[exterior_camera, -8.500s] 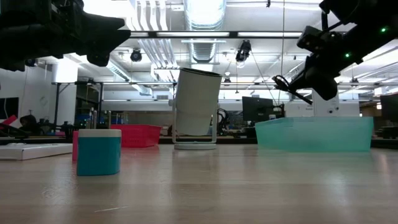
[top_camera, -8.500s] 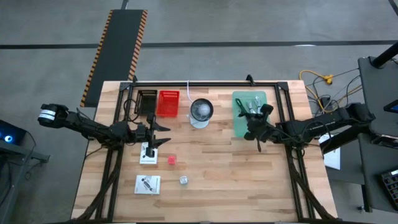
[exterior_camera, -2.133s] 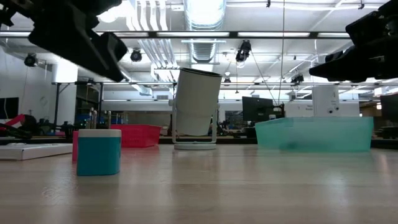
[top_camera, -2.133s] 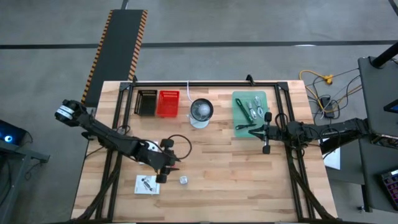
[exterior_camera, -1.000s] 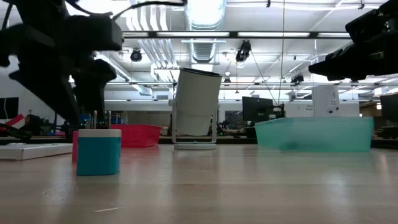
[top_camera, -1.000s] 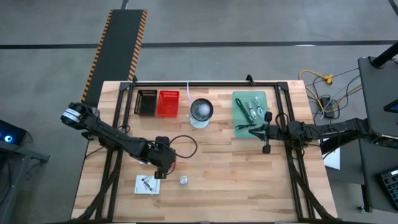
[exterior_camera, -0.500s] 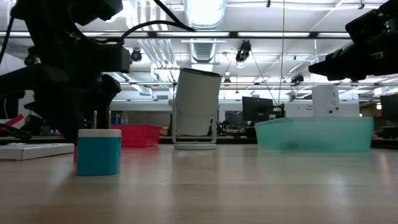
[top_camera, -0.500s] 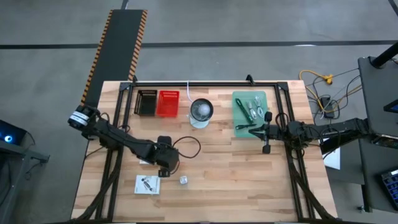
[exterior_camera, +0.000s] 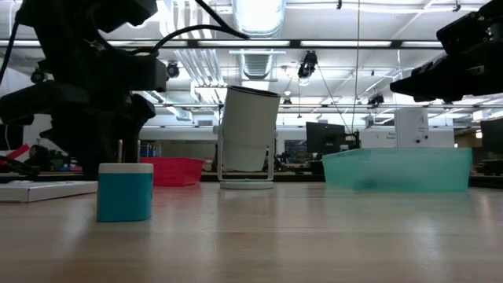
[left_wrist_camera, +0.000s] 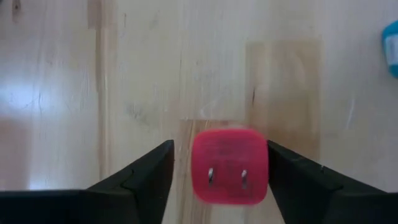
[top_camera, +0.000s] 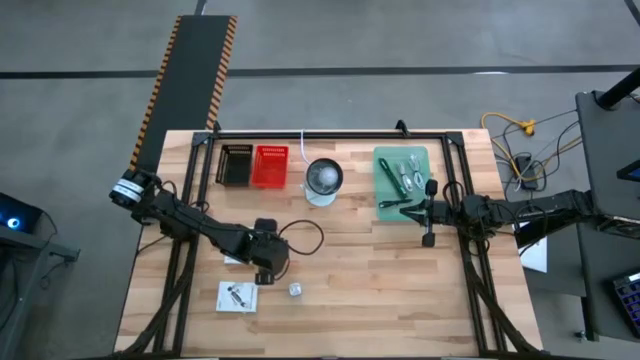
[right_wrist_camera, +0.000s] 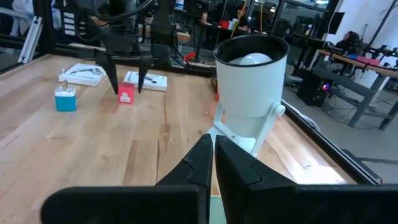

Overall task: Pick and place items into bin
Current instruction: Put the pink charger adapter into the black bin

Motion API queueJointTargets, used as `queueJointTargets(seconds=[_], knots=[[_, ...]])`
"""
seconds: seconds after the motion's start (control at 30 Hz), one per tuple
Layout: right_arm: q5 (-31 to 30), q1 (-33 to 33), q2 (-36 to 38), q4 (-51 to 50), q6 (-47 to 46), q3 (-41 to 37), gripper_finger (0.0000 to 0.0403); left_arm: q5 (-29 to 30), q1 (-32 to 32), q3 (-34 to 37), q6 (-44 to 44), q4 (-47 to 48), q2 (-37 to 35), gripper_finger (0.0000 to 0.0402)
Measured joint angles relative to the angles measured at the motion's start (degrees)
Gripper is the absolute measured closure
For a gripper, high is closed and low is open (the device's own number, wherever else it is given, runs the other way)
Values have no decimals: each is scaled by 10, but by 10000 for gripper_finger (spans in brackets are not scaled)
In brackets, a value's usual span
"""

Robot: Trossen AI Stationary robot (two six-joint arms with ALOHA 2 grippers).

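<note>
- High view: the left gripper (top_camera: 268,266) is down over the wooden table (top_camera: 350,290), just past a white card (top_camera: 238,296) and beside the silver cube (top_camera: 296,289). It hides the red cube, since it stands straight above it for a top grasp. The right gripper (top_camera: 428,212) waits at the near edge of the green bin (top_camera: 401,175), clear of the work. The white lamp sits between that bin and the red basket (top_camera: 269,165).
- Low view: the left gripper (exterior_camera: 110,169) hangs behind the teal-looking cube (exterior_camera: 125,192), its tips near the tabletop. The bin (exterior_camera: 397,170) is well apart, so a carry across the table looks needed.
- Left wrist view: the red cube (left_wrist_camera: 229,166) lies between the fingers (left_wrist_camera: 140,182), which stand apart on either side with gaps showing, not yet clamped.
- Right wrist view: the right gripper (right_wrist_camera: 213,158) has its fingers pressed together, empty, pointing at the white lamp; the red cube (right_wrist_camera: 125,94) sits far off under the other arm.
</note>
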State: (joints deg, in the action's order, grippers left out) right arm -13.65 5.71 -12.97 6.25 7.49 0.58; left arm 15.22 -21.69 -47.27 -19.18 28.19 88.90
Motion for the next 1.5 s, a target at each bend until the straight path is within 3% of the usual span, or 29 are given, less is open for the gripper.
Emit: queueJointTargets(seconds=[0.27,0.47,0.53,0.73,0.9,1.07,1.3,1.5], knots=[[0,0,0,0,0,0,394,-11,0,0,16,-25,-1,262],[0,0,0,0,1,0,394,-28,0,-1,15,-25,-1,264],[0,0,0,0,1,0,394,-27,0,-1,15,-25,-1,253],[0,0,0,0,2,0,394,-30,0,5,15,-22,-1,163],[0,0,0,0,2,0,394,-27,0,14,15,-23,-1,146],[0,0,0,0,2,0,394,-27,2,15,15,-23,-1,177],[0,0,0,0,2,0,394,-27,3,15,20,-26,-1,262],[0,0,0,0,2,0,394,-39,4,10,21,-18,-1,265]])
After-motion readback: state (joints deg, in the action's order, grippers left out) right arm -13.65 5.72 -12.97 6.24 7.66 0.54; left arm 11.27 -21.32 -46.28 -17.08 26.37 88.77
